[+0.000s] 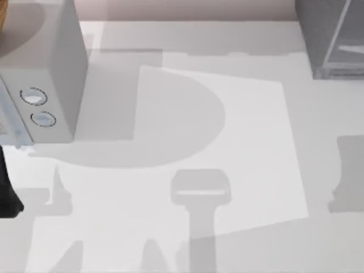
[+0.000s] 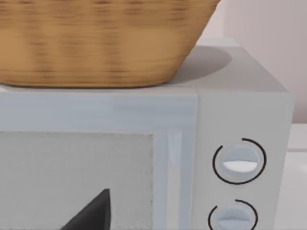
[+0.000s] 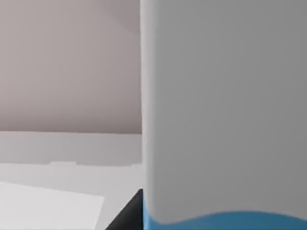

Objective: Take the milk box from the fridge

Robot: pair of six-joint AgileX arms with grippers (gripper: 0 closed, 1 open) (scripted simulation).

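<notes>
The milk box (image 3: 220, 110) stands very close in the right wrist view, its white side tall and a bright blue band along its low edge. My right gripper (image 3: 130, 213) is shut on the milk box, with one dark finger (image 3: 128, 214) against the carton's side. Pale wall and table lie behind the carton. The fridge (image 1: 333, 37), dark grey with a pale-framed glassy panel, stands at the table's far right corner. My left arm (image 1: 7, 193) is parked at the left edge, and my left gripper (image 2: 91, 215) faces the lighter grey box.
A light grey box with two round knobs (image 1: 42, 68) stands at the far left, with a wicker basket (image 2: 96, 43) on top of it. Shadows of the arms fall across the white table (image 1: 227, 142).
</notes>
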